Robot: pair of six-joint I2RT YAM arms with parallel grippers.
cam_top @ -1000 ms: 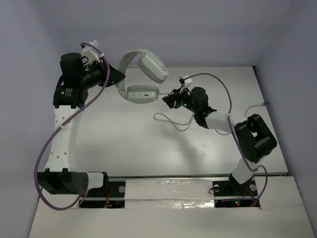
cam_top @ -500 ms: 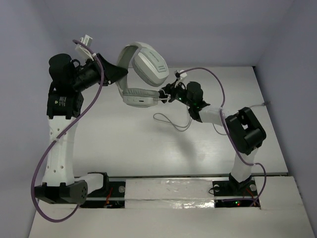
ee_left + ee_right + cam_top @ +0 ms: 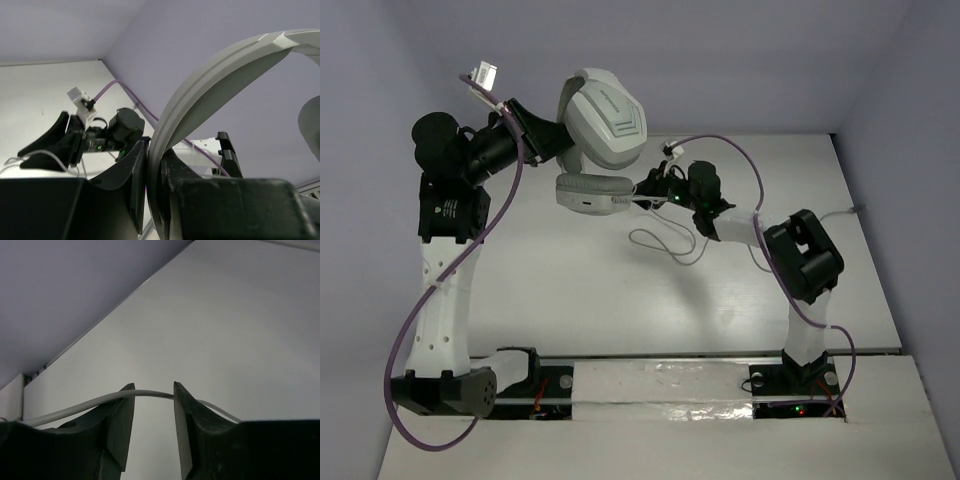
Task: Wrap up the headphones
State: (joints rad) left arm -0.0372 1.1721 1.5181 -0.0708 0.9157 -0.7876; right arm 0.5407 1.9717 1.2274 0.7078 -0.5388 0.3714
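Left wrist: headband (image 3: 210,85) before right arm (image 3: 125,127)

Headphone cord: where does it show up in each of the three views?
Top external: the cord loops on the table, just below the right gripper.
Left wrist: a thin pale strand at left centre, by the right gripper.
Right wrist: centre frame, the cord spans the gap at the right gripper.
Shared landmark: the right gripper.
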